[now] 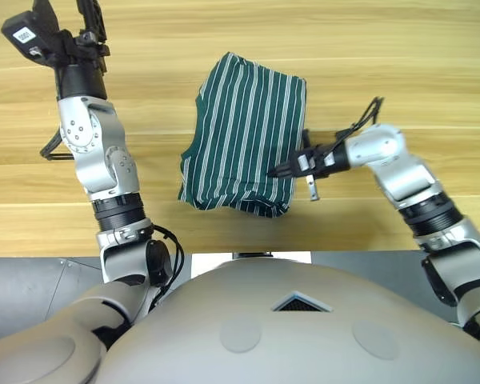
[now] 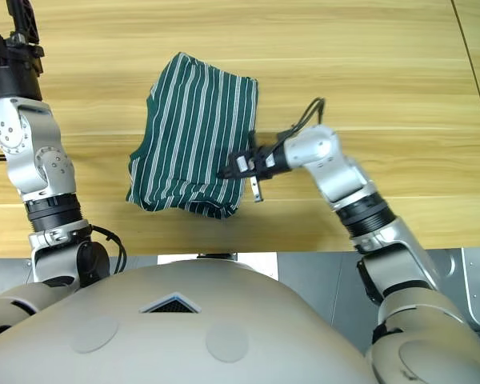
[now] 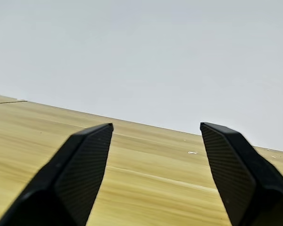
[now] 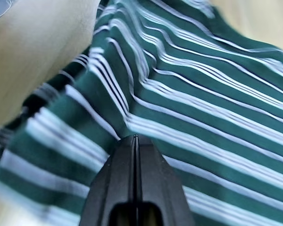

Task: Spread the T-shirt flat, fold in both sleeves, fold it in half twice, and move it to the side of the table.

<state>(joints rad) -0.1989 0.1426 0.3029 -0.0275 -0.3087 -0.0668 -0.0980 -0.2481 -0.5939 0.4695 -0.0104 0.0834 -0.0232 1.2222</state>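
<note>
From the head views, the whole folded T-shirt point(image 1: 244, 136) is seen lying on the wooden worktop point(image 1: 384, 48), in front of the robot and a little to its left of centre. Both arms are also taken in: the left one raised at the far left, the right one bent in toward the cloth.

In the right wrist view, detail is added that the head views leave coarse. The green and white stripes are seen close up, with folds and a ridge in the fabric, and a strip of bare wood is seen beside the cloth. In the left wrist view, the worktop surface is shown with a pale wall beyond it.

The T-shirt is folded into a compact, roughly rectangular bundle. Its long axis is directed away from the robot, with the far end leaned slightly to the robot's right. The stripes are run along that axis. The near edge is rumpled, with layers stacked there.

The right pincer point(image 4: 135, 137) is closed, its two fingers pressed together with only a thin seam between them. No cloth can be made out between them. Its tip is set against the T-shirt's right edge, near the near corner. The left pincer point(image 3: 155, 126) is held wide open above the worktop, well apart from the T-shirt, with nothing between its fingers point(image 3: 85, 160).
</note>
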